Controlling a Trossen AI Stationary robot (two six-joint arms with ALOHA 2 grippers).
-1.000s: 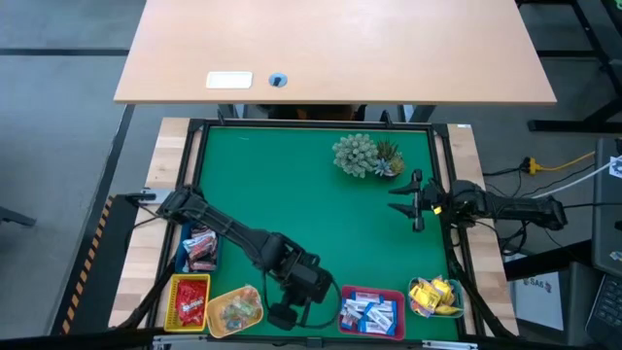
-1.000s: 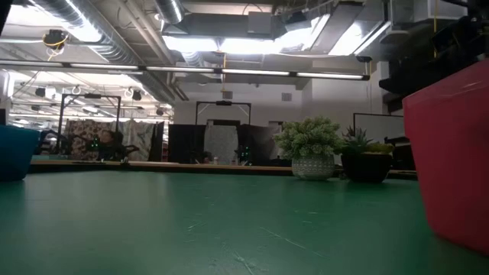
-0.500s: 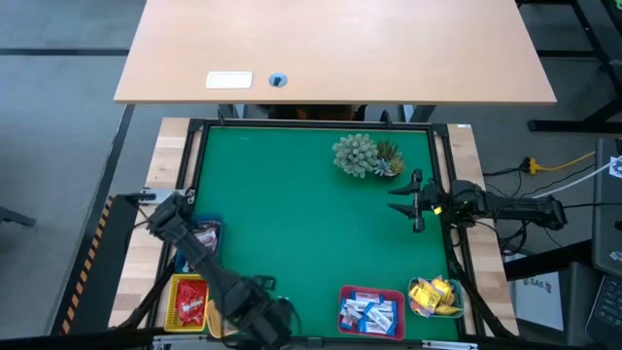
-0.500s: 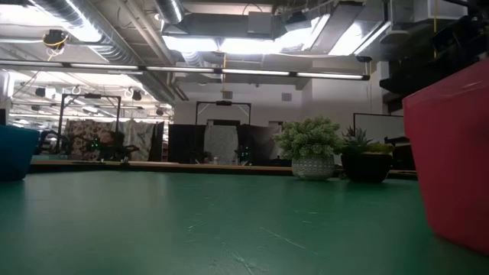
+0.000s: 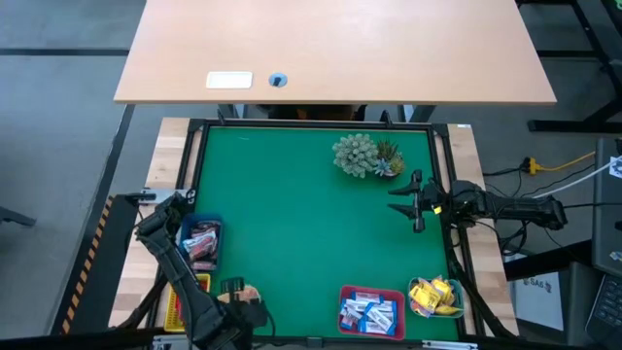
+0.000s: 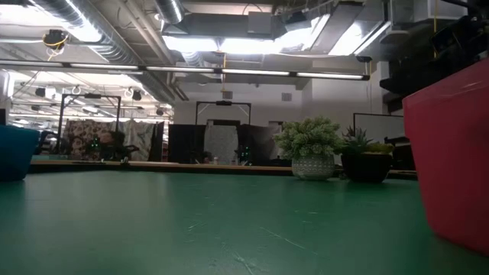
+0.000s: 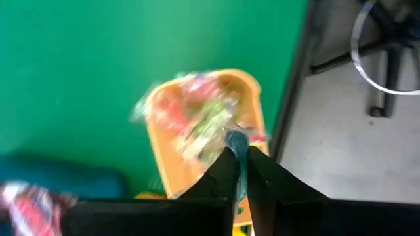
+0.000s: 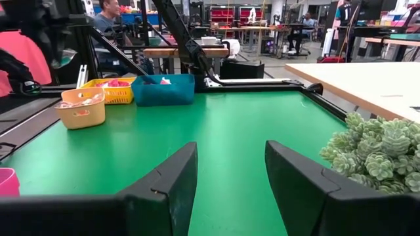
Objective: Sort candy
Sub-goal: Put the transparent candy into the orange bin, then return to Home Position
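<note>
Orange plastic showed in the middle of the left wrist view — the small orange tray [image 7: 203, 124] sat right under the left gripper [image 7: 239, 172], whose fingers were clenched on a clear-wrapped candy [image 7: 235, 143] poking out past the tips. From above, that gripper [image 5: 236, 295] hung at the table's near left edge over the tray row. The step in hand looked like the drop: a sweet carried to its tray, with the release not yet made. The next move would call for parting the fingers squarely over the orange tray, so the piece lands among the clear-wrapped ones and not in the neighbouring yellow basket [image 5: 178, 309].

The rest of the candy was already sorted by the look of it — red-and-dark pieces in the blue tray [image 5: 210, 227], blue-and-white ones in the red tray [image 5: 370, 294], yellow ones in the bowl [image 5: 417, 308] at the near right. No loose sweets showed on the green mat [image 5: 311, 224].

The right gripper [image 5: 413, 202] waited at the right edge, fingers spread and holding nothing, near the potted succulent [image 5: 356, 155]. Nothing stood in the way of the drop
</note>
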